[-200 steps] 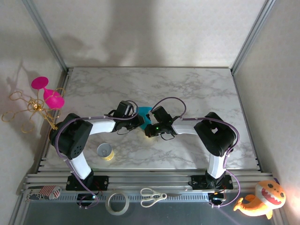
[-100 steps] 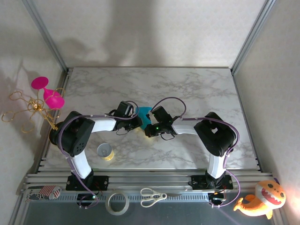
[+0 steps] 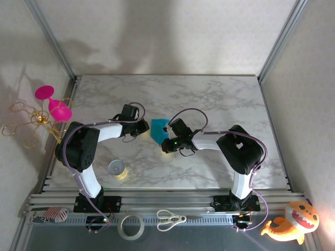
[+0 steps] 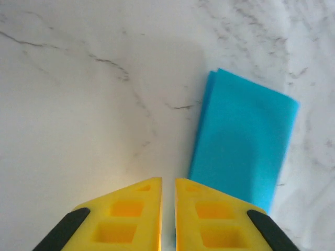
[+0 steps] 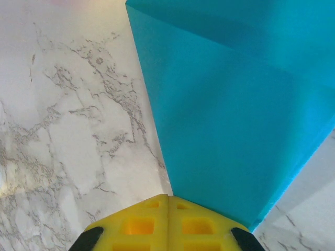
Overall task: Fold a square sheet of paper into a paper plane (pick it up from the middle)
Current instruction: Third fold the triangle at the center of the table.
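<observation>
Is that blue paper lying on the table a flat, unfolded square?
No, the left wrist view shows the blue paper folded into a narrow oblong, doubled layers visible along one long edge.

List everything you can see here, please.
table: one, white marble with grey veins, under the arms.
paper: one, teal, folded, table middle.
can: one, yellow, near the left arm's base.
cups: two, pink, left of the table, by a gold wire stand.
scissors: one pair, pale handles, front rail.
tape ring: one, clear, front rail.
plush fish: one, orange, front right corner.
left gripper: yellow fingers, nearly closed, empty, left of the paper.
right gripper: yellow fingers, shut, at the paper's edge.
</observation>
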